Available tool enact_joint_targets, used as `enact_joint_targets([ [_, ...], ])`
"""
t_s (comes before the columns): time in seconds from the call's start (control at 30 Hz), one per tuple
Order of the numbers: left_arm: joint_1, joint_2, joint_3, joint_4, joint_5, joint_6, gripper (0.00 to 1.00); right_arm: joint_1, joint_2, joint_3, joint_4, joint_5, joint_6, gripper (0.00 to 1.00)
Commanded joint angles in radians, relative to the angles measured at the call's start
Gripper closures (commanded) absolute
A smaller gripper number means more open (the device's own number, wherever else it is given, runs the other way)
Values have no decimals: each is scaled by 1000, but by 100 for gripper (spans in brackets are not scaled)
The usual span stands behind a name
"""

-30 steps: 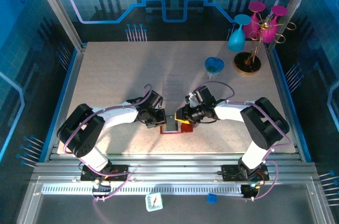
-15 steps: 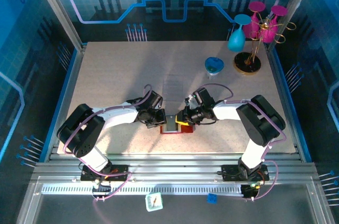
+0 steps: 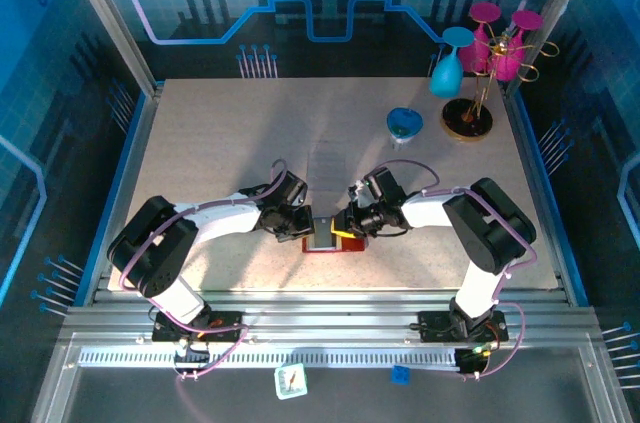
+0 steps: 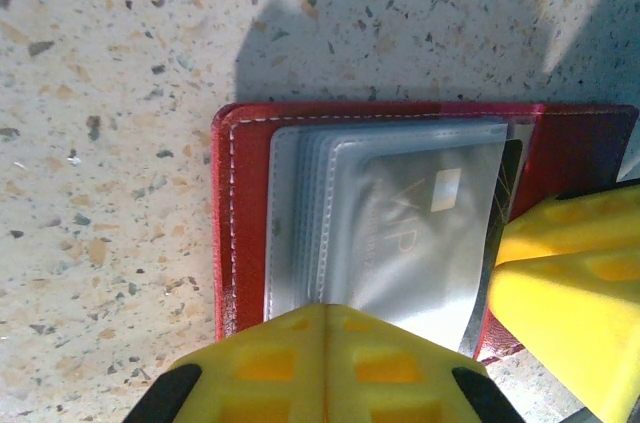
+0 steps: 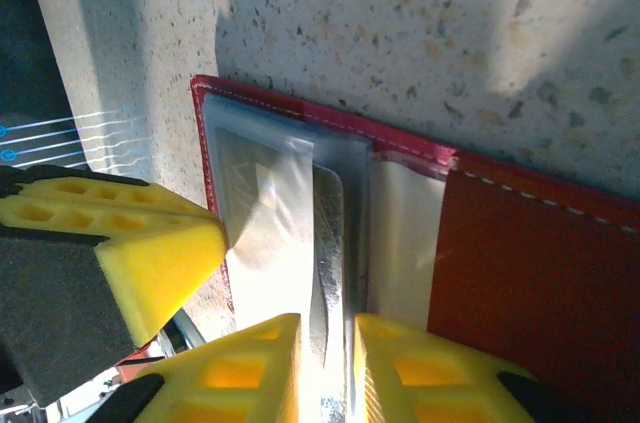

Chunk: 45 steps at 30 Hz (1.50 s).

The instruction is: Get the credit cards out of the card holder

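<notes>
Extraction of a card from the open card holder [image 4: 245, 223], which is lying flat on the speckled table [image 3: 200, 143] between the two arms.
Doing this well is, I judge, calling for a firm hold-down and a straight pull. The left gripper [image 4: 325, 328], its fingers pressed together with nothing seen between them, is bearing on the near edge of the clear pockets [image 4: 300, 213]. The right gripper [image 5: 327, 328] should therefore be drawing along the pocket's opening rather than lifting, or the whole wallet may be dragged along. Its fingers are standing narrowly apart astride a thin silvery edge, seemingly a credit card [image 5: 330, 233]; whether they are pinching it I cannot tell. The holder is sitting between the two grippers, under the left one's tips, with its red cover spreading beside the right fingers.
</notes>
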Motion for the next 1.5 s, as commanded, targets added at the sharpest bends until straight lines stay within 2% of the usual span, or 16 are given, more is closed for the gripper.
enact_joint_targets([
  [0.0, 7, 0, -24, -31, -8, 9, 94, -1, 21, -22, 40, -36, 22, 81],
  [0.6, 8, -17, -31, -37, -17, 10, 94, -5, -3, -38, 41, -18, 24, 93],
  [1.13, 8, -18, -30, -47, -22, 7, 94, -45, -38, -46, -23, -16, -21, 95],
  [1.47, 8, -20, -23, -54, -27, 12, 94, -72, -84, -34, -172, 18, -112, 95],
])
